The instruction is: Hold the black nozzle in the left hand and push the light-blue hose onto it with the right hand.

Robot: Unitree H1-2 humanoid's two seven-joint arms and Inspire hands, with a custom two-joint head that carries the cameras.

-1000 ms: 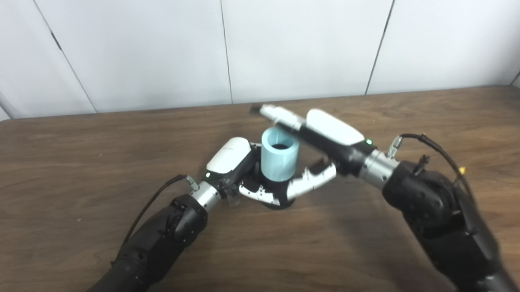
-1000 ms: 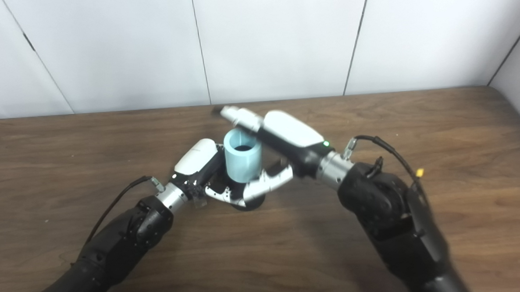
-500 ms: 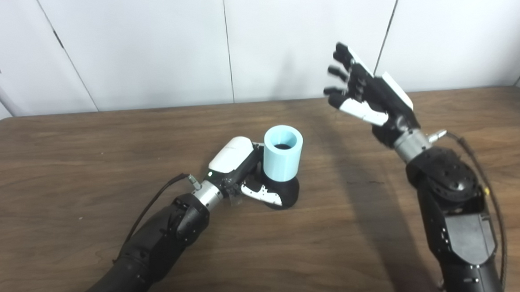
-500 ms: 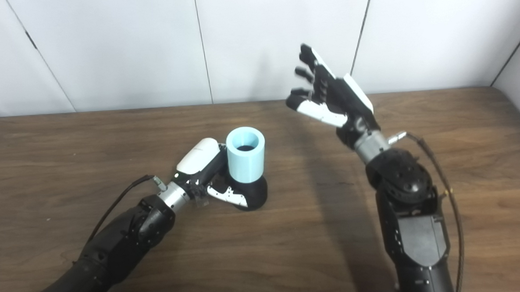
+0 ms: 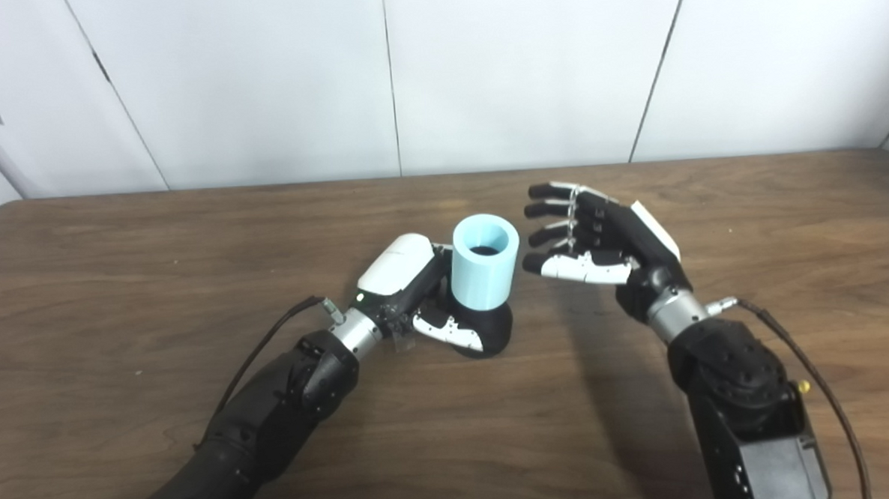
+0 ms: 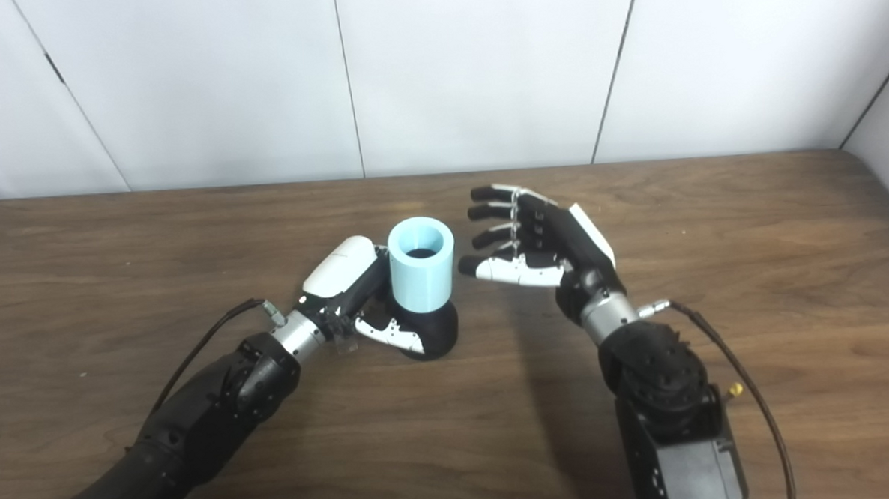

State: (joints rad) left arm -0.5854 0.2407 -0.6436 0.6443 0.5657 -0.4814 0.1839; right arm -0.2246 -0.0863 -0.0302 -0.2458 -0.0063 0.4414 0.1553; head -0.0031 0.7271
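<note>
Right hand (image 5: 602, 246) is back down near the light-blue hose (image 5: 485, 270) after swinging well up and away half a second ago; a second ago it was open around the hose, not pressing. Now it sits just beside the hose on its right, not touching, fingers spread and empty, palm facing the hose

Left hand (image 5: 416, 296) hasn't moved across all frames: wrapped on the black nozzle (image 5: 486, 336), thumb across its front, base resting on the table (image 5: 116, 294)

Hose stands upright on the nozzle, open end up, dark bore visible inside. Its height over the nozzle base looks the same as a second ago – no spring-back visible. Can't tell how deep it's seated; the overlap is hidden inside the hose

Read: right hand returning either for a push or a check grasp. Risk looks like a sideways nudge from those spread fingers tilting the hose off axis; a top-down press seems safer than a side grab
</note>
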